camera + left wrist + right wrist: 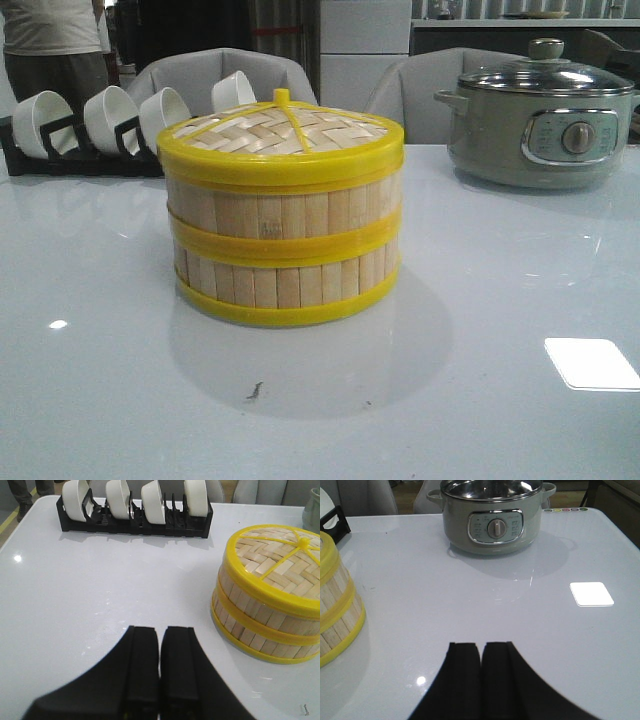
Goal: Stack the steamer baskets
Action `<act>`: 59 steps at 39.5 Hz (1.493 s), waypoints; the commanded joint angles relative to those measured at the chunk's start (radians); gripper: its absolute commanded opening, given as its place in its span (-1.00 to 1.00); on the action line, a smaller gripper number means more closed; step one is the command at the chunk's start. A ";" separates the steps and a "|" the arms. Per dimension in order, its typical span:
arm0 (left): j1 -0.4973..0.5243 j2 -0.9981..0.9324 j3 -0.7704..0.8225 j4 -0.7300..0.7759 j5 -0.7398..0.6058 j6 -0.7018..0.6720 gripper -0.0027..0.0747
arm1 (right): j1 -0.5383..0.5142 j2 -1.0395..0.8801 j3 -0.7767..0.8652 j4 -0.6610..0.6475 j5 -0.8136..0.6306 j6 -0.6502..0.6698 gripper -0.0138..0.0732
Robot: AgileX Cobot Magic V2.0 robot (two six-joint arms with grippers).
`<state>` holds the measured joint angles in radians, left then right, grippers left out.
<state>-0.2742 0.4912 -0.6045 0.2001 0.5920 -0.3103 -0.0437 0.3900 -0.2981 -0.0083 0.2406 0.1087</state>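
From my station the left end effector point(159, 670) sat with its fingers pressed together, empty, over bare table point(100, 400). At about its two o'clock stood the baskets point(280, 250), already one on the other and capped by the lid point(280, 130), at the middle of the table. Behind them, toward ten o'clock, was the bowl rack point(80, 140); toward two o'clock, well apart, the pot point(540, 120).

I judged the baskets light and fairly stiff around the ring, though thin bamboo slats would likely crack or bow under a hard squeeze. The yellow rims looked smooth and probably slippery, so I would have taken hold at a rim edge, one finger inside and one outside the wall, rather than pinching across the slats. With the lid on, no inner wall was reachable.

The right end effector point(480, 680) was likewise closed on nothing, the baskets at its ten o'clock.
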 commanded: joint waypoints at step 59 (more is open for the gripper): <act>0.202 -0.397 0.492 -0.027 -0.592 0.003 -0.69 | -0.006 0.003 -0.031 -0.015 -0.082 -0.005 -0.55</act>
<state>-0.0752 0.1217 -0.1406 0.1863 0.1187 -0.3103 -0.0437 0.3900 -0.2981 -0.0119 0.2423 0.1087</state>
